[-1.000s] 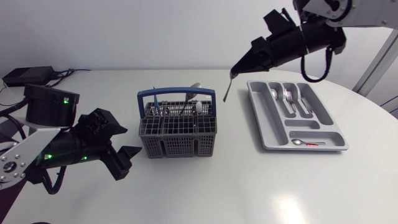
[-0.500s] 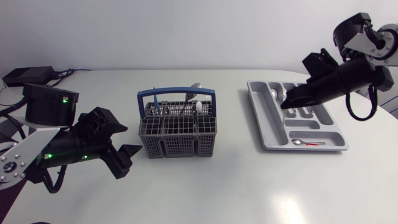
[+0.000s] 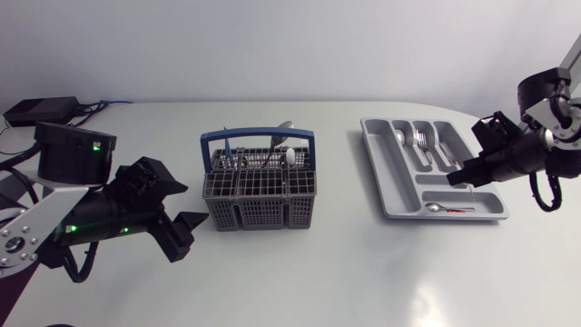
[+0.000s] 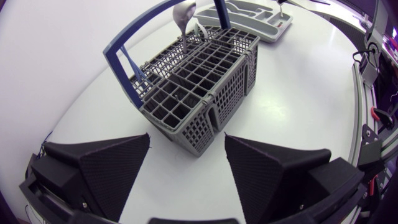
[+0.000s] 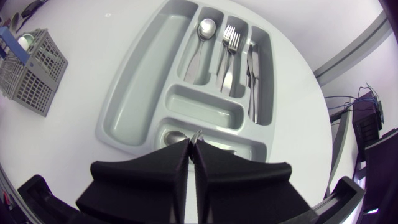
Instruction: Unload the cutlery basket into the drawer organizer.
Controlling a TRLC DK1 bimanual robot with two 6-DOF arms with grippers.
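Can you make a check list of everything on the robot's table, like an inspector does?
Surface: white table, no spills seen.
Job's things: cutlery basket holds a big spoon and more; drawer organizer holds a spoon, forks, knives.
Clutter: nothing seen.
Grippers: left gripper open, short of the basket; right gripper shut on a cutlery piece over the organizer.
Cables: cables by a black box, far left corner.
Surroundings: metal rails, cables and black equipment beyond the table edge.

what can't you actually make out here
Cutlery in the basket: head view, mesh walls hide all but the tops.
Silver sliver at the right gripper: right wrist view, too small to tell if held or lying in the organizer.
Small spoon: same view, gripper covers its handle.
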